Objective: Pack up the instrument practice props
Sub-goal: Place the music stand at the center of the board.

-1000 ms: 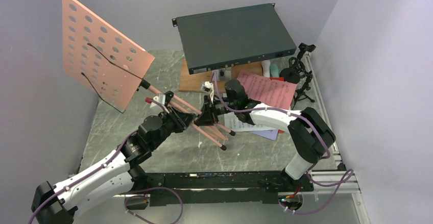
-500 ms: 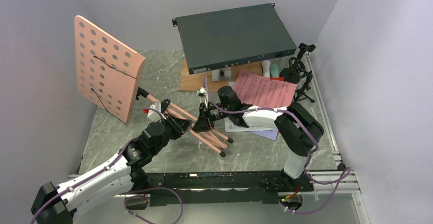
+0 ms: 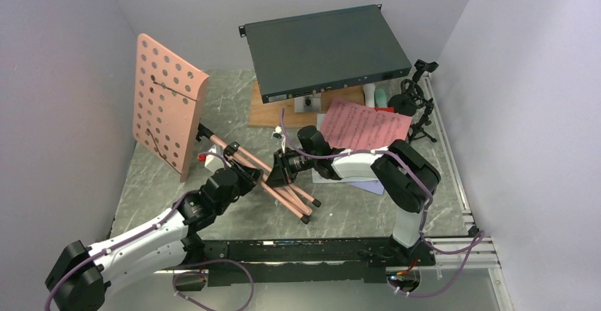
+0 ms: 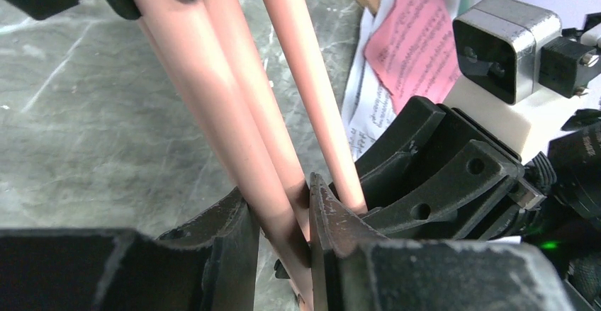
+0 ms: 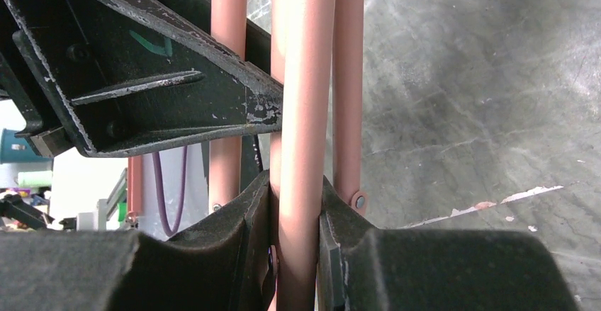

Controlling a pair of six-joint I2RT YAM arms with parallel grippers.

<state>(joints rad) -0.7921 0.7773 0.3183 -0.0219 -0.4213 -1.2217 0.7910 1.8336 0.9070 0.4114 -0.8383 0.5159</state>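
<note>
The salmon-pink music stand lies tilted, its perforated desk upright at the left and its folded legs pointing to the near middle. My left gripper is shut on one of the pink tubes, seen close up in the left wrist view. My right gripper is shut on a neighbouring tube, its jaws tight on both sides. Pink sheet music lies over white pages and a lavender page. The black mic stand and the white and mint tubes stand at the back right.
A dark grey rack box rests on a wooden board at the back. Walls close in on the left, back and right. A metal rail runs along the near edge.
The stand's desk has swung right and down. Both grippers have moved lower with the tubes still held.
</note>
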